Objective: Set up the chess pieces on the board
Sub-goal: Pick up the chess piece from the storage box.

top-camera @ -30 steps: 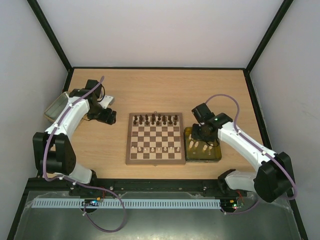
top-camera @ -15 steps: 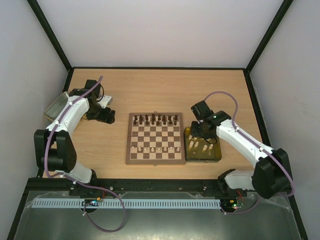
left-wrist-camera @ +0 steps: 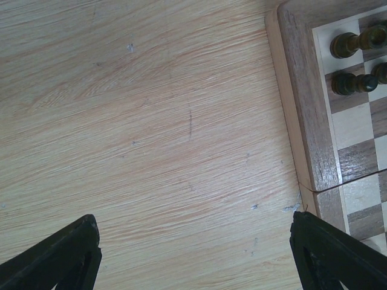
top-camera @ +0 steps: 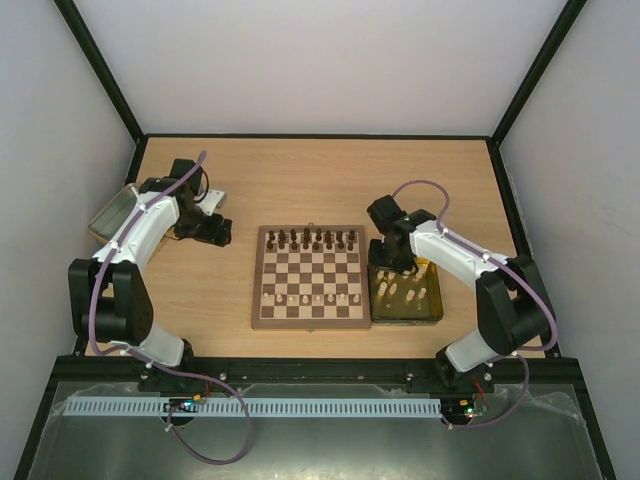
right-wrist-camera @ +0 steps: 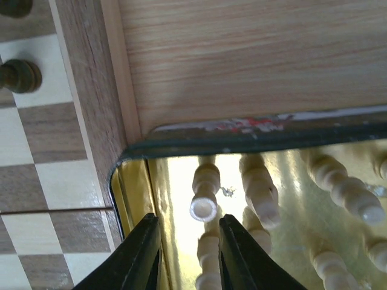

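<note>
The pale chess pieces (right-wrist-camera: 260, 190) lie loose in the gold tray (right-wrist-camera: 242, 142) touching the board (top-camera: 307, 277) on its right; we judge them light, rigid, smooth and apt to roll, best pinched at the waist. Our right end effector (right-wrist-camera: 187, 220) hangs over them, jaws narrow; whether it grips one we cannot tell. Our left end effector (left-wrist-camera: 193, 220) stands wide above the worktop (left-wrist-camera: 151, 121)

The left arm (top-camera: 135, 235) reaches out to the left of the board (top-camera: 308, 323), elbow folded near its base. The left pincer (left-wrist-camera: 193, 219) hangs wide open off the board's far-left corner, fingers pointing down at the table. The right arm (top-camera: 455, 258) bends in from the board's right. The right pincer (right-wrist-camera: 188, 219) points down beside the board's far-right corner, jaws narrowly apart.
</note>
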`<state>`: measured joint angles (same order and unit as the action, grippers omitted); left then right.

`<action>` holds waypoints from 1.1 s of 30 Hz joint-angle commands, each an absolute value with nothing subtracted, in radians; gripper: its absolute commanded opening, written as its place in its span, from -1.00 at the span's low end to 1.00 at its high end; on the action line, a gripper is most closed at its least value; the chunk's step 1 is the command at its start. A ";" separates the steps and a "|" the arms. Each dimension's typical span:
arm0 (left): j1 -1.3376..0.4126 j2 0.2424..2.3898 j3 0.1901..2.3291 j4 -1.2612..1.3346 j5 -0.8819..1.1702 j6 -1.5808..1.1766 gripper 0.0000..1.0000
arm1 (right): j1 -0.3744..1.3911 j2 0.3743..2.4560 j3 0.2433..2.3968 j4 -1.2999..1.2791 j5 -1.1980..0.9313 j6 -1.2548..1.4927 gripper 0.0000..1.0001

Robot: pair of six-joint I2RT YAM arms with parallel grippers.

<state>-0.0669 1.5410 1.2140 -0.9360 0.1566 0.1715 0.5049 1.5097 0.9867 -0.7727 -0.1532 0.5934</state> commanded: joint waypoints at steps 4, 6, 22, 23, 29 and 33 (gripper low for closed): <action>-0.066 1.504 1.196 -0.942 0.154 0.157 0.72 | 0.500 1.563 1.029 -0.750 -0.124 0.568 -0.50; -0.066 1.500 1.196 -0.943 0.151 0.156 0.72 | 0.499 1.569 1.027 -0.751 -0.120 0.564 -0.50; -0.063 1.478 1.191 -0.935 0.146 0.152 0.73 | 0.492 1.614 0.988 -0.712 -0.133 0.566 -0.52; -0.063 1.478 1.190 -0.935 0.144 0.152 0.73 | 0.492 1.617 0.986 -0.707 -0.133 0.566 -0.52; -0.059 1.468 1.189 -0.936 0.143 0.152 0.74 | 0.492 1.631 0.975 -0.693 -0.138 0.571 -0.57; -0.055 1.464 1.190 -0.936 0.143 0.152 0.74 | 0.492 1.634 0.967 -0.688 -0.142 0.574 -0.61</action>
<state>-0.0654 1.4982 1.2030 -0.9272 0.1493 0.1638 0.4965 1.6196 0.9817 -0.7036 -0.1463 0.5724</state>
